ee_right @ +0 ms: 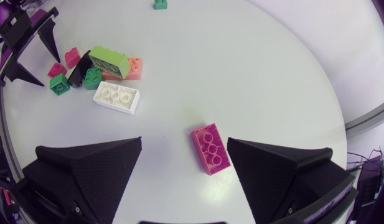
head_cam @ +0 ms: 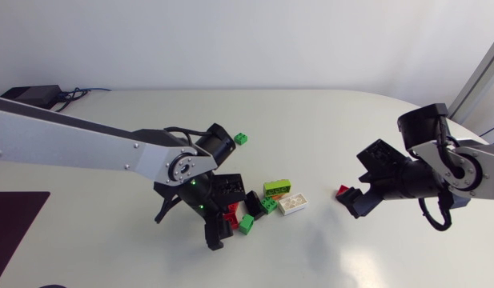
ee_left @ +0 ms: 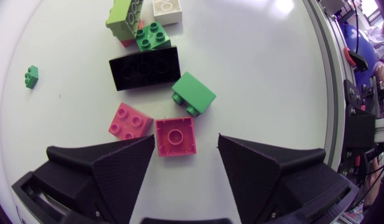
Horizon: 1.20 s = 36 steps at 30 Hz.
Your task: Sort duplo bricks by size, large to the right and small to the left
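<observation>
My left gripper (ee_left: 186, 140) is open over the brick pile, low above the table. A small pink square brick (ee_left: 175, 135) lies between its fingers, close to one fingertip and clear of the other. Just ahead lie a second pink brick (ee_left: 129, 121), a tipped green brick (ee_left: 193, 93) and a long black brick (ee_left: 145, 67). At the right, my right gripper (ee_right: 185, 142) is open, with a long pink brick (ee_right: 210, 148) flat on the table between its fingers. In the head view that brick (head_cam: 342, 190) is by the right gripper (head_cam: 355, 182).
The pile also holds a large lime brick (head_cam: 277, 187), a long white brick (head_cam: 294, 204) and small green bricks (head_cam: 268, 205). A lone small green brick (head_cam: 241, 139) sits farther back. A dark mat (head_cam: 14, 216) lies at the left edge.
</observation>
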Each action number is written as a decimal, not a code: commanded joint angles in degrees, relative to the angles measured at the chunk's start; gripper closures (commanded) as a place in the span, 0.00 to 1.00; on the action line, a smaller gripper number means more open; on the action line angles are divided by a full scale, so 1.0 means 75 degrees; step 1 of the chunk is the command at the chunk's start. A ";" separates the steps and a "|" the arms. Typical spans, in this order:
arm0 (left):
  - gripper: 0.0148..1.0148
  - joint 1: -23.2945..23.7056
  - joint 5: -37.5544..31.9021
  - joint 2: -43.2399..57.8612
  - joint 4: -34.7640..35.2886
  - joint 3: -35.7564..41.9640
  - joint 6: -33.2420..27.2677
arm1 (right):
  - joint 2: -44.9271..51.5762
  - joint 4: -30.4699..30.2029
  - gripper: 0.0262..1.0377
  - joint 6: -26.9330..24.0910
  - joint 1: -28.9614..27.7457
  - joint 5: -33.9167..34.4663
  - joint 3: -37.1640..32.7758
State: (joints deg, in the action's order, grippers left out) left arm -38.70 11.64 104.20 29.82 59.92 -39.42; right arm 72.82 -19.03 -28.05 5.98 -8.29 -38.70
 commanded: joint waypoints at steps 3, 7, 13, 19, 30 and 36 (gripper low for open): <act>0.43 -0.0055 0.0007 0.0661 0.0078 0.0343 0.0006 | -0.0123 -0.0100 0.04 0.0143 0.0199 0.0051 0.0203; 0.52 -0.0055 0.0018 0.0837 0.0207 0.0518 0.0053 | -0.0334 -0.0287 0.04 0.0131 0.0398 0.0051 0.0156; 0.68 0.0062 0.0089 0.0872 0.0371 0.0589 0.0111 | -0.0521 -0.0463 0.07 0.0166 0.1336 -0.0078 0.0027; 0.71 0.0484 0.0194 0.0345 0.0430 0.0179 -0.0041 | 0.0100 -0.0252 0.08 0.0881 0.2918 0.0145 -0.0383; 0.71 0.1914 0.0194 -0.0780 0.0652 -0.0782 -0.0885 | 0.1881 0.0135 0.10 0.1655 0.4887 0.0872 -0.1356; 0.70 0.2429 0.0206 -0.0874 0.0617 -0.1181 -0.1154 | 0.2490 0.0310 0.10 0.1608 0.5039 0.0883 -0.1532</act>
State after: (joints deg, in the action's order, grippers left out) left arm -21.43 12.73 98.72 33.95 52.60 -45.76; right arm 89.54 -17.41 -17.08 43.16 -2.09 -48.77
